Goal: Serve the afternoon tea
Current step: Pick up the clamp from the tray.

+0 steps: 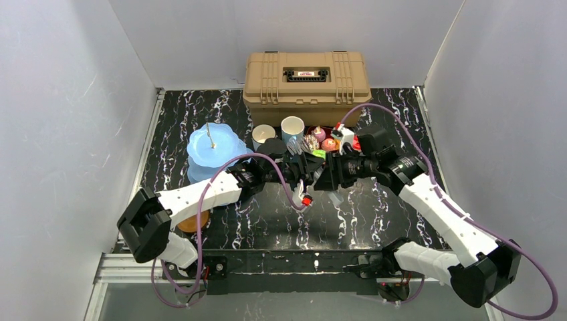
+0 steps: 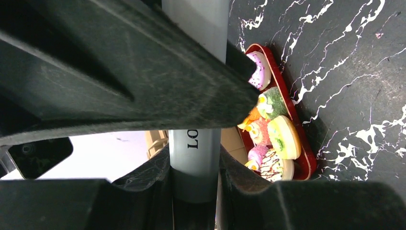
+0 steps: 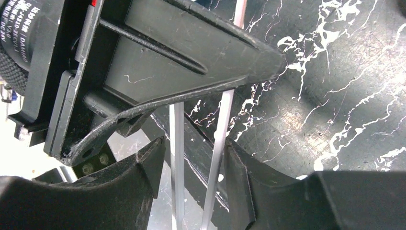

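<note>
From where I stand, the serving has hardly begun. The light-blue three-tier scalloped cake stand (image 1: 204,144) sits at the left of the black marbled surface (image 1: 374,221), and its tiers look bare from above. All the small colourful toy donuts and cakes (image 2: 275,129) that I can see lie packed in the dark-red rectangular tray (image 2: 309,163), in front of the tan plastic toolbox (image 1: 306,79). The white mug (image 1: 263,136) and the light-blue mug (image 1: 292,127) stand side by side just before the toolbox, between the stand and the tray. One round brown saucer (image 1: 194,222) lies well apart from them, near the front left and half hidden under the left arm. I cannot tell whether either mug rests on a saucer.

Both arms meet mid-surface over the metal tongs (image 2: 194,148). The left end effector (image 1: 299,167) pinches the flat grey arms near the serving head firmly between its fingers. The right end effector (image 3: 196,163) straddles the two thin blades. One blade touches a finger and the other shows a sliver of gap, so I cannot tell whether it is squeezing.

I judge this to be a handover or a regrip of the tongs. Lifting each cake onto the tiers and pairing the mugs with saucers remain to be done.
</note>
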Motion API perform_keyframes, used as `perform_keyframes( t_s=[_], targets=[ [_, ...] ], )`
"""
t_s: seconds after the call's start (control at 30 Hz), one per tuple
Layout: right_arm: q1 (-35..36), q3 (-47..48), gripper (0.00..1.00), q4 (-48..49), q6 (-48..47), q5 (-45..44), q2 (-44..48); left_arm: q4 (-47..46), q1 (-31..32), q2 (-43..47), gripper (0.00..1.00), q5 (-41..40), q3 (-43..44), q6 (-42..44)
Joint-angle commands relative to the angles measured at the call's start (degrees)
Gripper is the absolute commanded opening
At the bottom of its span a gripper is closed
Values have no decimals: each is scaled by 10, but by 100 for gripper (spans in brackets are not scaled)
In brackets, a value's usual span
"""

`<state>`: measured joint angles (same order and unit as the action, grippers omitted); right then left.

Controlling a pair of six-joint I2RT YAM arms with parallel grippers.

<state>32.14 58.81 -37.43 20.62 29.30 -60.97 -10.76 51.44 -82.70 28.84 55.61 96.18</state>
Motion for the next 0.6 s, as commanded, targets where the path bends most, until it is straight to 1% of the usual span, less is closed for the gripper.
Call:
perform_keyframes(
  t_s=[0.0, 0.17, 0.2, 0.27, 0.33, 0.4, 0.43, 0.47, 0.53, 0.57],
  targets=[
    [22, 31, 53, 6, 4, -46, -1, -22, 2, 32, 3, 1, 10, -22],
    [26, 38, 35, 24, 14, -71, 5, -22, 2, 38, 5, -2, 7, -30],
    [26, 42, 32, 21, 14, -76, 4, -22, 2, 39, 11, -3, 7, -35],
    [26, 51, 26, 6, 9, -98, 1, -22, 2, 41, 45, -8, 6, -41],
    [26, 57, 18, -9, 5, -123, 1, -22, 2, 45, 58, -15, 5, -51],
    [26, 59, 14, -24, 5, -152, 1, -22, 2, 51, 80, -26, 8, -73],
    [26, 59, 13, -35, 4, -167, 1, -22, 2, 56, 88, -30, 8, -87],
    [26, 60, 13, -45, 3, -178, -1, -22, 2, 64, 92, -35, 8, -105],
    [26, 62, 12, -79, 1, -210, -6, -17, 2, 83, 98, -48, 7, -148],
    [26, 64, 12, -91, 0, -225, -9, -6, 2, 92, 98, -58, 10, -166]
  ],
)
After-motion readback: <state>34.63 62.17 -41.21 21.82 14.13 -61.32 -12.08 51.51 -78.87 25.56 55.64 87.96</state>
